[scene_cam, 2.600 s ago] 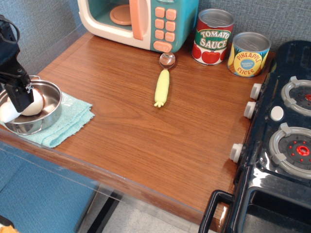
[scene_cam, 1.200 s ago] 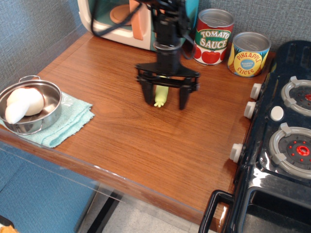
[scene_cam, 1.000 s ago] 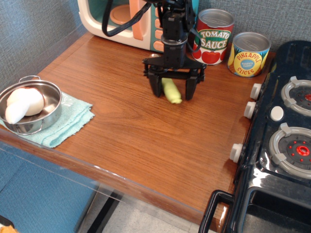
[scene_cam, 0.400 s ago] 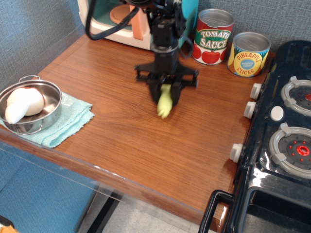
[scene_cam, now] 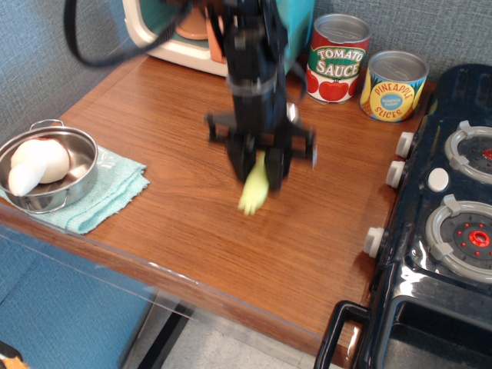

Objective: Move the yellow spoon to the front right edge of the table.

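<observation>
The gripper (scene_cam: 260,171) is closed on the yellow spoon (scene_cam: 254,191), its 2 fingers pinching the upper part of the corn-shaped handle. The pale yellow end hangs below them, above the middle of the table (scene_cam: 169,138). The silver bowl is partly hidden behind the gripper. The picture is blurred around the arm, so whether the handle tip touches the wood cannot be told.

The grip looks like the main risk. The spoon seems held high on a smooth, chunky handle and dangles at a slight tilt, so it could swing or slip out on the way to the near right edge. That target sits close to the black toy stove (scene_cam: 450,231) and its white knobs (scene_cam: 374,241), so a wide path could clip them. A release too close to the table's near rim might send the spoon over the edge.

At the left, a steel pot (scene_cam: 48,171) on a teal cloth (scene_cam: 115,188) holds a white object, possibly an egg or mushroom. At the far side stand 1 tomato sauce can (scene_cam: 337,58) and 1 pineapple slices can (scene_cam: 393,85), both closed, beside a toy microwave (scene_cam: 184,31).
</observation>
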`<action>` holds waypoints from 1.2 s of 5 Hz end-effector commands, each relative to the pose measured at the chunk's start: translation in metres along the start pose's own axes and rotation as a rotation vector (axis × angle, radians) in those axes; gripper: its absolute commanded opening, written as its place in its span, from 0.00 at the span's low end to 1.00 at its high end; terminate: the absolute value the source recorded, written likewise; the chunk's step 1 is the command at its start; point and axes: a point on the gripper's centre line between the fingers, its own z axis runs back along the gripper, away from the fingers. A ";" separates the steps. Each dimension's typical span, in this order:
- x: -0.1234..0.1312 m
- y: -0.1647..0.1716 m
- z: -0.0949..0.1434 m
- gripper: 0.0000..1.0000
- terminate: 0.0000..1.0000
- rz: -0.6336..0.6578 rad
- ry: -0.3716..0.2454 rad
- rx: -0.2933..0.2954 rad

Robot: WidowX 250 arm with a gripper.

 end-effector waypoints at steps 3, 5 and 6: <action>-0.025 -0.011 0.002 1.00 0.00 -0.094 -0.042 0.015; -0.034 0.003 0.068 1.00 0.00 -0.047 -0.094 0.013; -0.040 0.010 0.072 1.00 0.00 -0.054 -0.074 0.030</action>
